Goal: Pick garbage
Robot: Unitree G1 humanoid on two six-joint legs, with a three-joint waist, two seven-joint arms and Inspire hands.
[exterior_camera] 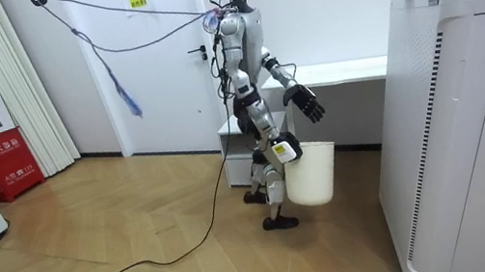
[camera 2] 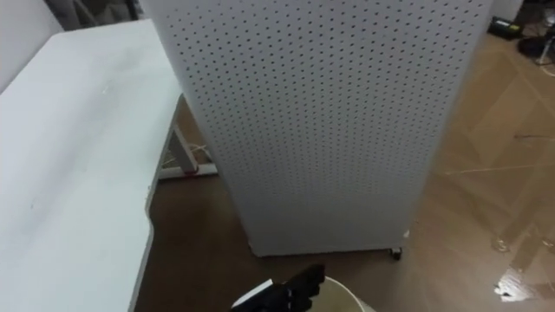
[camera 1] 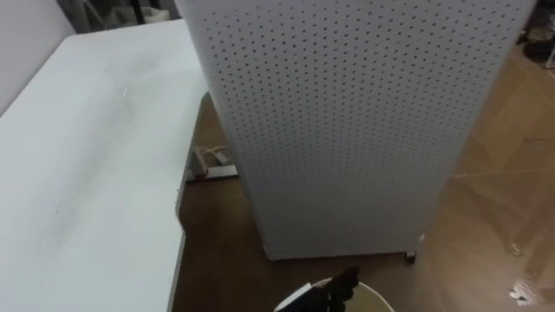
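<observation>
Left hand (camera 1: 334,290): cut by lower edge, wrist out of frame. Bucket (camera 1: 375,295): rim arc at lower edge, rest cut off. Table (camera 1: 78,173): cropped by 2 edges, left and lower. Perforated cabinet (camera 1: 347,121): top cropped. Floor scrap (camera 1: 522,293): too blurred to identify. Right hand (exterior_camera: 282,149) at bucket: holding it.

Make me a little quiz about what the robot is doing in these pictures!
1. True or false: the white bucket stands on the floor.
2. What is right in front of the robot? A) a washing machine B) a white cabinet full of little holes C) a door
3. Fill in: the white table is on the robot's ____ side.

Key: 1 false, the right robot hand carries it above the floor. 2 B. 3 left.
</observation>
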